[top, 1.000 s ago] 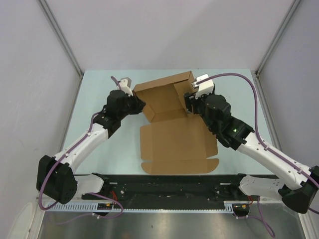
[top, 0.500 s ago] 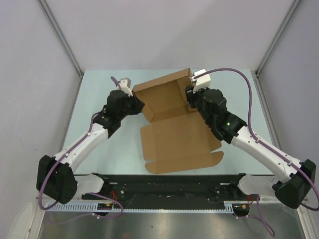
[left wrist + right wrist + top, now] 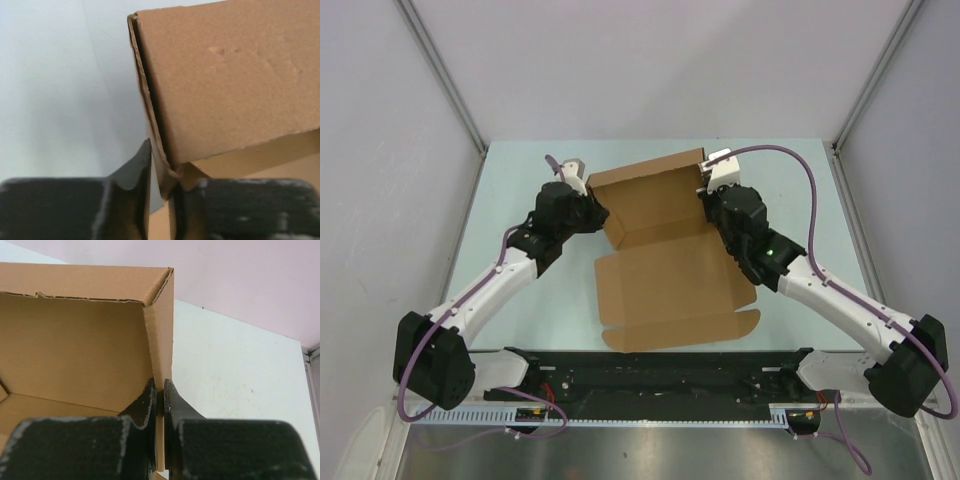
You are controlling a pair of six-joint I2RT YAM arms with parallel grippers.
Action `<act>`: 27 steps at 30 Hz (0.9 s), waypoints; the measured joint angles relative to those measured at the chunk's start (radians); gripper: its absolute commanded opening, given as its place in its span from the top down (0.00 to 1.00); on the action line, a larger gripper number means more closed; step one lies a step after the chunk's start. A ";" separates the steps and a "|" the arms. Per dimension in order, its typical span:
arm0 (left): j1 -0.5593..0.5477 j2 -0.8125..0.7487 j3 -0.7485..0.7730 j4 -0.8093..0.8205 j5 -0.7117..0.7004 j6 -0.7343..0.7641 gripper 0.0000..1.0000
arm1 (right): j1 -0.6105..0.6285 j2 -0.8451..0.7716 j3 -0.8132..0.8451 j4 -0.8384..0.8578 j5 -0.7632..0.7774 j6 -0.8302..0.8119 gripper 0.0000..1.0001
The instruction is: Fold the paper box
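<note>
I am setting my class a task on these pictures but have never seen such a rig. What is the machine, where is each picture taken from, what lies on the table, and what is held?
The machine is two robot arms bolted at the near edge of a table. The wide picture looks down from above and behind; the two close-ups come from a camera on each wrist. On the table lies a brown cardboard box, partly folded, its front flap flat. The left arm and the right arm each have their jaws shut on an upright wall, one at each far corner.
</note>
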State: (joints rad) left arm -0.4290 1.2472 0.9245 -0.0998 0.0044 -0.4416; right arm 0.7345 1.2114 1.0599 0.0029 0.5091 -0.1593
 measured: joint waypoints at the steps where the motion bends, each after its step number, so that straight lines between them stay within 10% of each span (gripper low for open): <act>1: 0.000 0.000 0.000 -0.007 0.004 0.003 0.80 | 0.000 0.000 -0.014 0.012 0.006 0.000 1.00; 7: -0.006 0.000 0.000 -0.025 0.034 0.016 0.82 | 0.004 -0.006 -0.077 0.070 0.044 0.006 1.00; 12: -0.010 -0.002 0.000 -0.011 0.064 0.013 0.41 | 0.011 -0.023 -0.128 0.100 0.076 0.021 1.00; 27: -0.026 -0.058 -0.034 0.027 0.103 0.017 0.32 | 0.018 -0.121 -0.359 0.199 0.101 0.071 1.00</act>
State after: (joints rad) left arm -0.4545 1.1893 0.8906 -0.0727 0.1070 -0.4244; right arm 0.7528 1.0904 0.7010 0.2016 0.6102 -0.0887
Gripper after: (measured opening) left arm 0.635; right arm 0.036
